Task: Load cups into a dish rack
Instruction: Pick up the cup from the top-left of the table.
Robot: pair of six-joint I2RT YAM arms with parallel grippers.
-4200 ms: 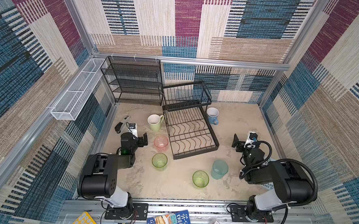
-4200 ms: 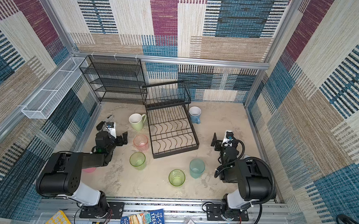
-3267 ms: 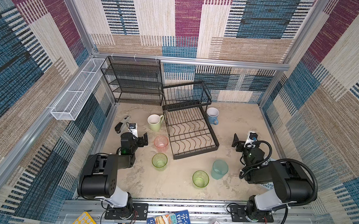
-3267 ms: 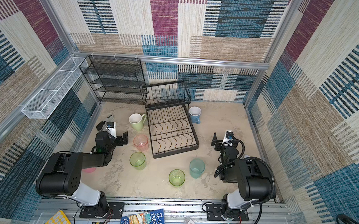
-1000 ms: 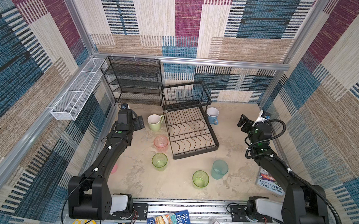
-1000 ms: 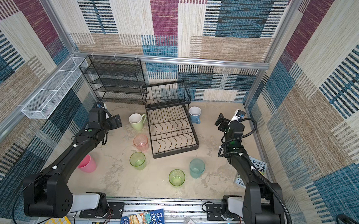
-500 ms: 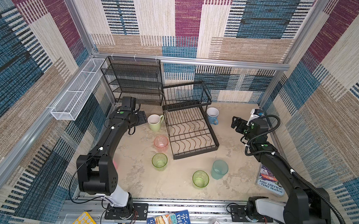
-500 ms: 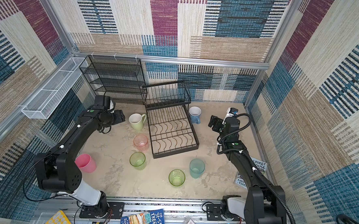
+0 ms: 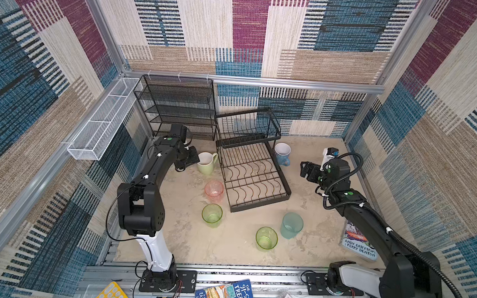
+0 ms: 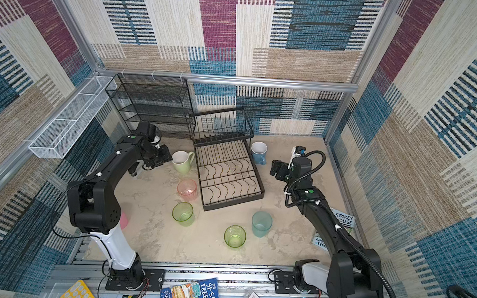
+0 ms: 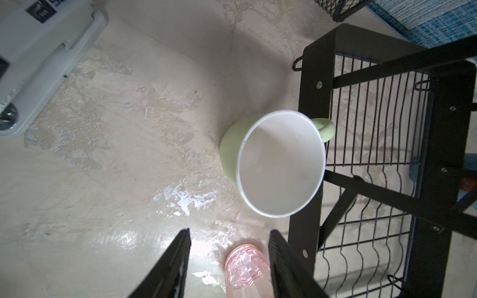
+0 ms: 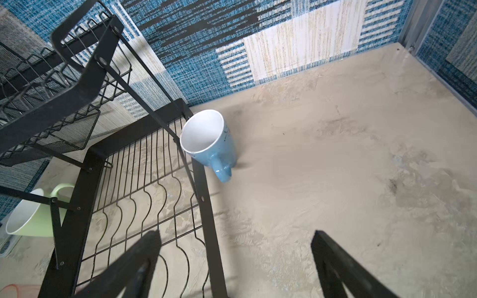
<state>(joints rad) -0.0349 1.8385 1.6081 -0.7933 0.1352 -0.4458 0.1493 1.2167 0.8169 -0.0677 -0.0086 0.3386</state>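
The black wire dish rack (image 9: 284,185) (image 10: 259,188) stands mid-table with nothing in it. A pale green mug (image 9: 206,162) (image 11: 278,165) sits against its left side and a light blue mug (image 9: 282,154) (image 12: 209,144) against its right. My left gripper (image 9: 193,158) (image 11: 228,233) hovers beside the green mug, jaws partly apart and empty. The right gripper (image 9: 305,170) (image 12: 236,234) hangs wide open, right of the blue mug. A translucent pink tumbler (image 9: 214,191), two green tumblers (image 9: 212,215) (image 9: 266,238) and a teal one (image 9: 292,225) stand in front. An opaque pink cup (image 10: 123,219) peeks from behind the left arm.
A black mesh shelf unit (image 9: 178,107) stands at the back left, and a white mesh trough (image 9: 101,125) hangs on the left wall. A grey device (image 11: 38,51) lies by the left wall. A book (image 9: 358,243) lies at the right edge.
Both arms have unfolded from the front and reached toward the back. The left gripper came up beside the green mug and its jaws narrowed. The right gripper swung left toward the blue mug.
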